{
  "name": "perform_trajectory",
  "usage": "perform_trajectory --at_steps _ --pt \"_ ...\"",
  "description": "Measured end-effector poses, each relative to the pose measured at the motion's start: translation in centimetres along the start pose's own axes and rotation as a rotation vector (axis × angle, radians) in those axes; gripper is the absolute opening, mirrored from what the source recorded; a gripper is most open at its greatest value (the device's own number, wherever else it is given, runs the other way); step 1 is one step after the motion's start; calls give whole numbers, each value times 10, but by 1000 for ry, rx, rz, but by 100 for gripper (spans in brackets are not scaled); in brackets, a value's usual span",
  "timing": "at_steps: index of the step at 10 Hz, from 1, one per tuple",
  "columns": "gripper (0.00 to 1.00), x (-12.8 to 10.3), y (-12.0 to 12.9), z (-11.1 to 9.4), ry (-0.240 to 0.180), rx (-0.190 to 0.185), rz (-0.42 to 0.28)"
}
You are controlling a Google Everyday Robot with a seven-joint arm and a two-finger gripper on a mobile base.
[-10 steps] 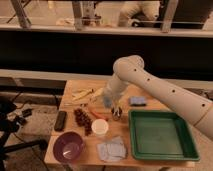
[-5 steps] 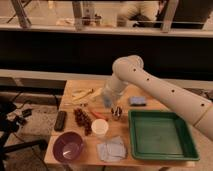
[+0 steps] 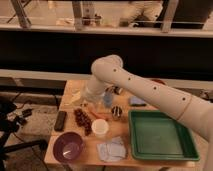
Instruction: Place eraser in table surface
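The eraser (image 3: 60, 120) is a flat black block lying on the table surface (image 3: 90, 156), close to its left edge. The white arm comes in from the right, bends at its elbow above the table and points down. My gripper (image 3: 88, 104) hangs at the forearm's lower end, over the back left part of the table. It sits to the upper right of the eraser, apart from it. It is open and I see nothing in it.
A purple bowl (image 3: 69, 146) stands at the front left, with a white cup (image 3: 100, 127) and a dark red cluster (image 3: 82, 120) behind it. A green tray (image 3: 157, 135) fills the right side. A blue-grey pad (image 3: 136, 101), a small can (image 3: 116, 111) and a pale cloth (image 3: 112, 148) also lie here.
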Motion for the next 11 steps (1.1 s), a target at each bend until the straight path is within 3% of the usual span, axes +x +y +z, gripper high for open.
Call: perform_trajectory --at_steps 2,3,9,11 --pt "80 -7 -45 22 -31 6 -83" --pt "80 -7 -51 25 -34 7 -93" --pt "80 -7 -51 26 -36 4 -95" --pt "80 -8 -59 34 -49 -6 -145"
